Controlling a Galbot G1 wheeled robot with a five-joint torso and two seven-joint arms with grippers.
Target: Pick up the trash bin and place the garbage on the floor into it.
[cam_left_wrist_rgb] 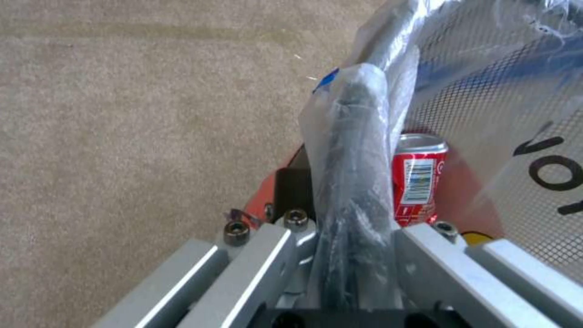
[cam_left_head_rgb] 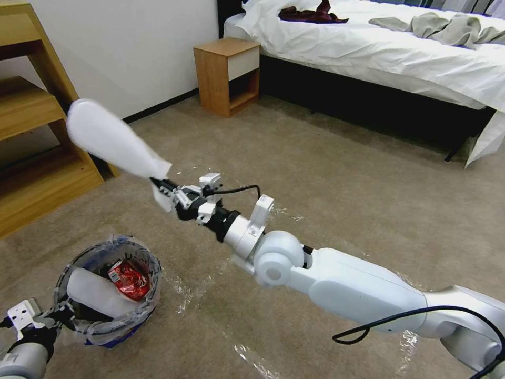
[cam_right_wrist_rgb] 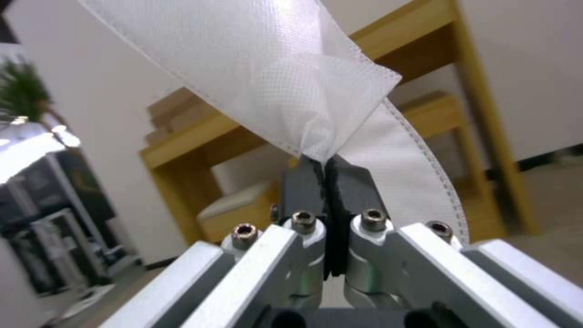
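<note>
Right gripper [cam_left_head_rgb: 160,188] is pinched on a white insole [cam_left_head_rgb: 108,138], held up at 1 o'clock from the trash bin [cam_left_head_rgb: 138,310]. Left gripper [cam_left_wrist_rgb: 355,237] is clamped on the bin's bagged rim, soda can [cam_left_wrist_rgb: 418,177] inside. Right wrist: jaws together on fabric. Looks partly done; this insole isn't dropped yet.

The floor [cam_left_head_rgb: 336,173] is soft brown carpet with shiny tape strips [cam_left_head_rgb: 252,358] stuck on it. A small wooden bedside table [cam_left_head_rgb: 227,76] stands on it far away. A wooden shelf [cam_left_head_rgb: 37,142] stands on the left.
</note>
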